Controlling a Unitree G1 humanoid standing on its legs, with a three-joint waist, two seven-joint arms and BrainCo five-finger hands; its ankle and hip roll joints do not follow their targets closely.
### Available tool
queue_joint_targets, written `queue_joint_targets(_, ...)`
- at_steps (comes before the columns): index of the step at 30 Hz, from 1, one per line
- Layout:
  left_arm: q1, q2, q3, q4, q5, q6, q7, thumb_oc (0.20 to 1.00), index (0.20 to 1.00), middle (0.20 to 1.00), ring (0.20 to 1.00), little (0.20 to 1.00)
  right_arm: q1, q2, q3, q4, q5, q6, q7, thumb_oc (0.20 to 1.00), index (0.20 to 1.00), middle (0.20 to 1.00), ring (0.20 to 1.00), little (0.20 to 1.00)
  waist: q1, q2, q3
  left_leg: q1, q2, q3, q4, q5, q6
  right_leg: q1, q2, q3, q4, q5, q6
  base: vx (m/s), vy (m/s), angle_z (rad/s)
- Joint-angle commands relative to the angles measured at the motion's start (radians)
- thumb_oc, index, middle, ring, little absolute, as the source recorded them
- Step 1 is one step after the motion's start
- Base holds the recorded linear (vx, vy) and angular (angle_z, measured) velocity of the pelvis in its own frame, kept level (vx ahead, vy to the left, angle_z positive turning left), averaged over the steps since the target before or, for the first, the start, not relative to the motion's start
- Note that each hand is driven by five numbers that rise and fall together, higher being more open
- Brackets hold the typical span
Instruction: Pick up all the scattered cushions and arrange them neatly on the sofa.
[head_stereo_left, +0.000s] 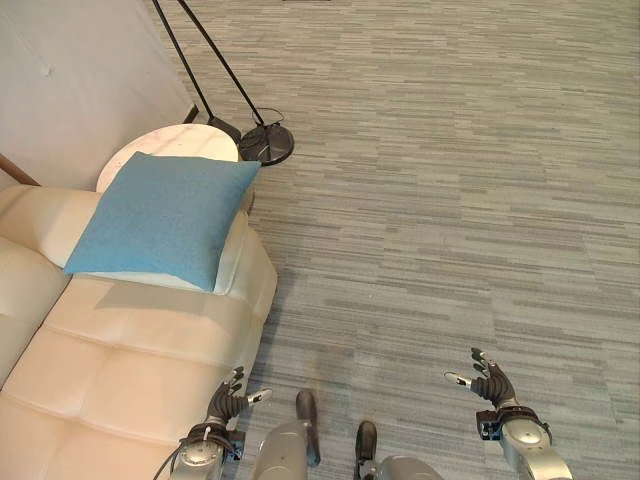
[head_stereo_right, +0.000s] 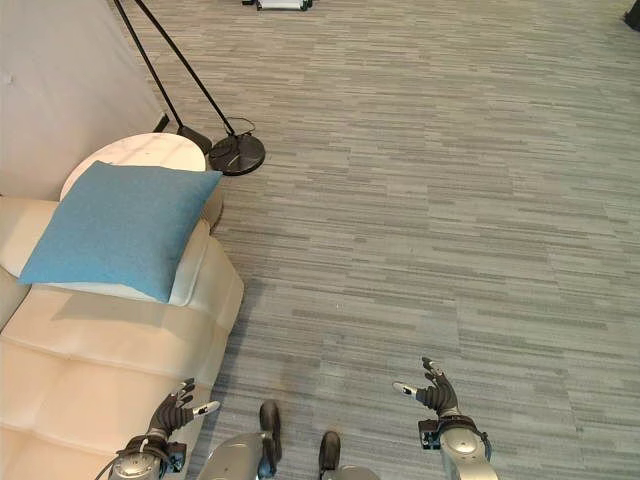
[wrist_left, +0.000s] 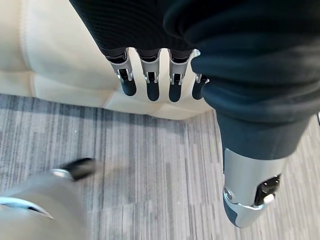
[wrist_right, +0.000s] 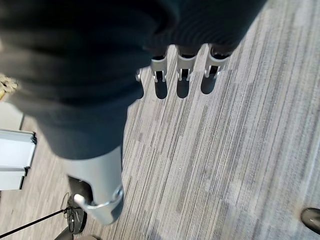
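One square blue cushion (head_stereo_left: 160, 220) leans on the cream sofa (head_stereo_left: 120, 370) at ten o'clock; left robot hand (head_stereo_left: 232, 398) and right robot hand (head_stereo_left: 490, 382) spread, empty.

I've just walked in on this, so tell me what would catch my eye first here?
A blue cushion lies on the cream sofa's armrest end, beside a round white side table. A black floor lamp's base stands on the grey carpet. The left hand and right hand are open and hold nothing.

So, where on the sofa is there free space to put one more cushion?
The cream sofa has bare seat between the blue cushion and the left hand. The far end is crowded: that cushion leans there, beside the round side table. The right hand hangs open over carpet.
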Motion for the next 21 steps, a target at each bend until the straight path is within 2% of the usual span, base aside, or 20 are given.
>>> queue_joint_targets(1,0.024,0.028,0.081,-0.015,-0.034,-0.03,0.053,1.0,1.0,1.0,1.0,1.0,0.022,-0.032,-0.039,-0.028,-0.039,-0.014,-0.017,1.0,1.0,1.0,1.0,1.0,0.035,-0.007,-0.029,0.028,0.01,0.097,-0.122,0.08,0.018,0.055,-0.071,0.032,0.119,-0.123,0.134,0.5,0.124,0.07)
queue_joint_targets(4,0.054,0.028,0.114,-0.001,-0.043,-0.025,0.056,1.0,1.0,1.0,1.0,1.0,0.03,-0.022,-0.032,-0.024,-0.055,-0.006,-0.002,1.0,1.0,1.0,1.0,1.0,0.061,-0.013,-0.063,0.047,0.022,0.14,-0.094,0.116,0.033,0.109,-0.076,0.04,0.167,-0.154,0.142,0.56,0.145,-0.15)
queue_joint_targets(5,0.06,0.032,0.117,0.008,-0.031,-0.022,0.054,1.0,1.0,1.0,1.0,1.0,0.033,-0.014,-0.031,-0.024,-0.06,-0.003,0.002,1.0,1.0,1.0,1.0,1.0,0.068,-0.021,-0.074,0.052,0.012,0.122,-0.073,0.121,0.045,0.111,-0.088,0.044,0.2,-0.147,0.15,0.55,0.144,-0.06)
queue_joint_targets(7,0.061,0.036,0.119,0.037,-0.025,-0.02,0.051,1.0,1.0,1.0,1.0,1.0,0.038,-0.001,-0.023,-0.022,-0.067,-0.003,0.01,1.0,1.0,1.0,1.0,1.0,0.083,-0.051,-0.089,0.061,-0.029,0.087,-0.032,0.09,0.077,0.087,-0.129,0.041,0.325,-0.064,0.2,0.47,0.186,0.06)
queue_joint_targets(9,0.064,0.042,0.128,0.037,-0.029,-0.019,0.061,1.0,1.0,1.0,1.0,1.0,0.036,0.012,-0.011,-0.033,-0.075,-0.001,0.02,1.0,1.0,1.0,1.0,1.0,0.085,-0.066,-0.072,0.102,-0.072,0.051,-0.017,0.045,0.12,0.012,-0.173,0.053,0.536,0.112,0.247,0.38,0.242,0.21)
queue_joint_targets(10,0.065,0.039,0.134,0.043,-0.041,-0.019,0.063,1.0,1.0,1.0,1.0,1.0,0.033,0.017,-0.006,-0.043,-0.077,-0.004,0.018,1.0,1.0,1.0,1.0,1.0,0.085,-0.061,-0.064,0.128,-0.083,0.028,-0.021,0.025,0.138,-0.024,-0.189,0.059,0.618,0.152,0.248,0.42,0.236,0.45)
queue_joint_targets(11,0.066,0.036,0.148,0.046,-0.064,-0.024,0.076,1.0,1.0,1.0,1.0,1.0,0.022,0.029,0.009,-0.046,-0.083,-0.01,0.017,1.0,1.0,1.0,1.0,1.0,0.096,-0.028,-0.056,0.18,-0.077,-0.002,-0.039,0.008,0.161,-0.126,-0.202,0.041,0.713,0.163,0.22,0.29,0.145,0.69)
queue_joint_targets(12,0.066,0.036,0.149,0.046,-0.064,-0.024,0.076,1.0,1.0,1.0,1.0,1.0,0.022,0.029,0.009,-0.046,-0.083,-0.01,0.017,1.0,1.0,1.0,1.0,1.0,0.095,-0.029,-0.057,0.178,-0.078,-0.002,-0.039,0.008,0.161,-0.128,-0.204,0.042,0.716,0.162,0.22,0.32,0.121,0.95)
queue_joint_targets(13,0.068,0.031,0.152,0.045,-0.076,-0.029,0.079,1.0,1.0,1.0,1.0,1.0,0.013,0.029,0.012,-0.048,-0.087,-0.009,0.017,1.0,1.0,1.0,1.0,1.0,0.094,-0.014,-0.048,0.209,-0.082,-0.031,-0.041,-0.008,0.165,-0.174,-0.216,0.028,0.709,0.131,0.201,0.38,0.059,0.94)
queue_joint_targets(14,0.078,0.021,0.148,0.042,-0.089,-0.032,0.073,1.0,1.0,1.0,1.0,1.0,0.016,0.025,0.017,-0.066,-0.085,-0.009,0.021,1.0,1.0,1.0,1.0,1.0,0.079,0.008,-0.034,0.249,-0.092,-0.091,-0.042,-0.022,0.162,-0.239,-0.189,0.03,0.636,0.046,0.166,0.38,0.058,0.98)
queue_joint_targets(15,0.078,0.021,0.148,0.042,-0.089,-0.032,0.073,1.0,1.0,1.0,1.0,1.0,0.016,0.025,0.017,-0.067,-0.085,-0.009,0.021,1.0,1.0,1.0,1.0,1.0,0.076,0.008,-0.032,0.252,-0.092,-0.094,-0.042,-0.022,0.162,-0.235,-0.19,0.028,0.636,0.044,0.166,0.37,0.0,1.24)
queue_joint_targets(17,0.077,0.014,0.141,0.047,-0.098,-0.037,0.069,1.0,1.0,1.0,1.0,1.0,0.015,0.015,0.017,-0.066,-0.079,-0.011,0.021,1.0,1.0,1.0,1.0,1.0,0.056,0.021,-0.016,0.289,-0.109,-0.172,-0.043,-0.036,0.154,-0.29,-0.134,0.065,0.483,0.013,0.155,0.22,-0.047,1.13)
queue_joint_targets(18,0.077,0.014,0.141,0.047,-0.098,-0.037,0.069,1.0,1.0,1.0,1.0,1.0,0.015,0.015,0.017,-0.066,-0.079,-0.011,0.021,1.0,1.0,1.0,1.0,1.0,0.056,0.021,-0.016,0.289,-0.109,-0.172,-0.043,-0.036,0.154,-0.29,-0.134,0.065,0.483,0.014,0.155,0.35,-0.086,0.98)
queue_joint_targets(19,0.064,0.01,0.13,0.054,-0.102,-0.041,0.068,1.0,1.0,1.0,1.0,1.0,0.016,0.012,0.011,-0.061,-0.065,-0.009,0.019,1.0,1.0,1.0,1.0,1.0,0.034,0.009,0.0,0.331,-0.142,-0.253,-0.045,-0.058,0.144,-0.316,-0.09,0.133,0.284,0.042,0.171,0.24,-0.062,0.94)
queue_joint_targets(20,0.063,0.01,0.131,0.054,-0.102,-0.041,0.068,1.0,1.0,1.0,1.0,1.0,0.015,0.012,0.011,-0.061,-0.065,-0.009,0.019,1.0,1.0,1.0,1.0,1.0,0.033,0.009,-0.001,0.329,-0.142,-0.253,-0.045,-0.057,0.144,-0.316,-0.09,0.132,0.28,0.046,0.171,0.51,-0.139,1.16)
queue_joint_targets(21,0.042,0.008,0.126,0.076,-0.106,-0.048,0.072,1.0,1.0,1.0,1.0,1.0,0.019,0.01,0.002,-0.042,-0.051,-0.011,0.015,1.0,1.0,1.0,1.0,1.0,0.017,0.0,0.008,0.353,-0.168,-0.339,-0.045,-0.075,0.134,-0.356,-0.055,0.194,0.185,0.092,0.193,0.39,-0.121,1.13)
